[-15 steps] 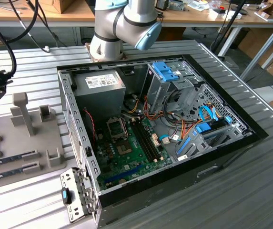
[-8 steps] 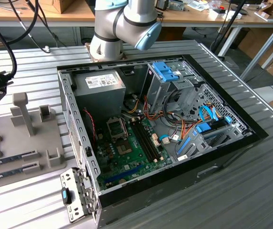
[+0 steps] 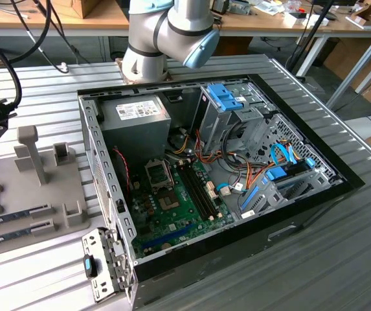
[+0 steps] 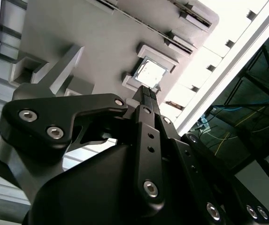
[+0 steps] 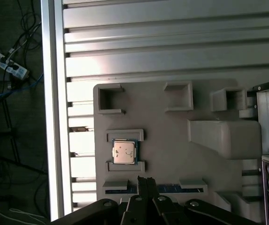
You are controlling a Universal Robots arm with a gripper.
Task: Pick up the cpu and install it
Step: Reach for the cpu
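Small flat square silver-top cpu point(image 5: 124, 153) in grey plastic tray point(image 5: 172, 140), just fwd of black fingers point(image 5: 142, 183), which are pinched together w/ nothing held.

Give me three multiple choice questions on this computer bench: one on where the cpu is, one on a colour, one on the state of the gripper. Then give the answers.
1. Where is the cpu?
A. Seated in its socket
B. In a recess of the grey tray
C. On top of the power supply

2. What colour is the motherboard inside the computer case?
A. Green
B. Red
C. White

3. How does the gripper stand?
A. Open wide around the cpu
B. Shut on a memory stick
C. Shut, holding nothing

Answers:
1 B: the first wrist view shows the cpu lying in the tray's recess, apart from the gripper.
2 A: the exterior view shows a green board in the open case.
3 C: in both wrist views the jaws meet with nothing between them.
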